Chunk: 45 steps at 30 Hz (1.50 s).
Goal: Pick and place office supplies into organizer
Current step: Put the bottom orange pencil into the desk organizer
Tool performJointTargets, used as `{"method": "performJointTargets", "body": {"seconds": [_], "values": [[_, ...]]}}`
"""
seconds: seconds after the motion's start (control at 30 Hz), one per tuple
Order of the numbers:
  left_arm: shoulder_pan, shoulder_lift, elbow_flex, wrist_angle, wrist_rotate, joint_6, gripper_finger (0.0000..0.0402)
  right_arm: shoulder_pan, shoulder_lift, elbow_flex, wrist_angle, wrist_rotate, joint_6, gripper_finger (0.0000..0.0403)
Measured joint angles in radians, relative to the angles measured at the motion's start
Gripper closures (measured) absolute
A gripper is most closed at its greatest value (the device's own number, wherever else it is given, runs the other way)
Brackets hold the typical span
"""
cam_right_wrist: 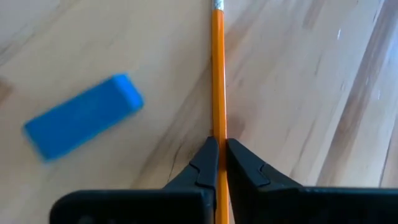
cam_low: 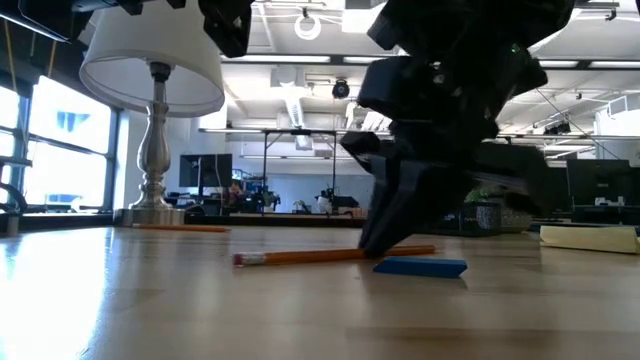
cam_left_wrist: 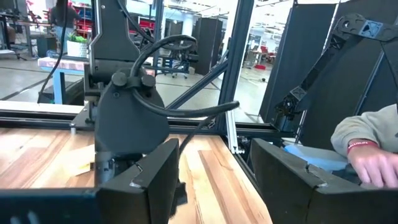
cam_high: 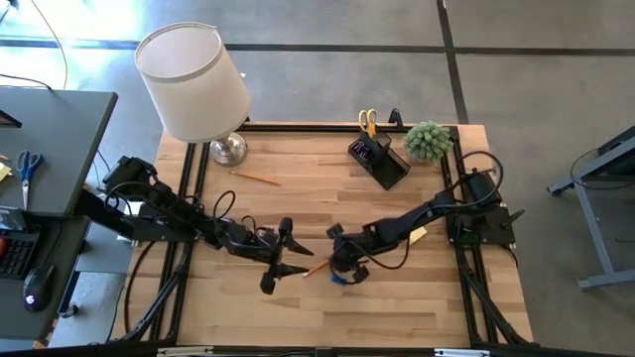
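Orange pencil lies flat on the counter beside the blue eraser, pinched between the closed right end effector, so lift it straight and level toward the organizer

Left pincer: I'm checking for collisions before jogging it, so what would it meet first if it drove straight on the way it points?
Probably the right arm: in the left wrist view its dark body fills the line just ahead of the open left pincer. How near it is, the picture doesn't settle.
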Motion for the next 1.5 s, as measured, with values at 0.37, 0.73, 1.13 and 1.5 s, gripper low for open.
{"method": "performJointTargets", "body": {"seconds": [0.37, 0.73, 1.13, 1.5], "values": [[0.000, -0.014, 0.001, -0.024, 0.002, 0.000, 0.0213, 0.006, -0.249, -0.012, -0.291, 0.176, 0.152, 0.0402], [-0.014, -0.019, 0.001, -0.018, 0.005, 0.012, 0.0213, -0.036, -0.724, -0.363, -0.055, 0.341, 0.254, 0.0403], [-0.013, -0.023, 0.001, -0.008, -0.148, 0.035, 0.0213, -0.233, -0.528, -0.496, 0.486, 0.057, 0.167, 0.0358], [-0.033, -0.090, 0.001, -0.148, -0.202, 0.001, 0.0213, -0.346, -0.072, -0.150, 0.468, -0.114, 0.118, 0.0296]]}}
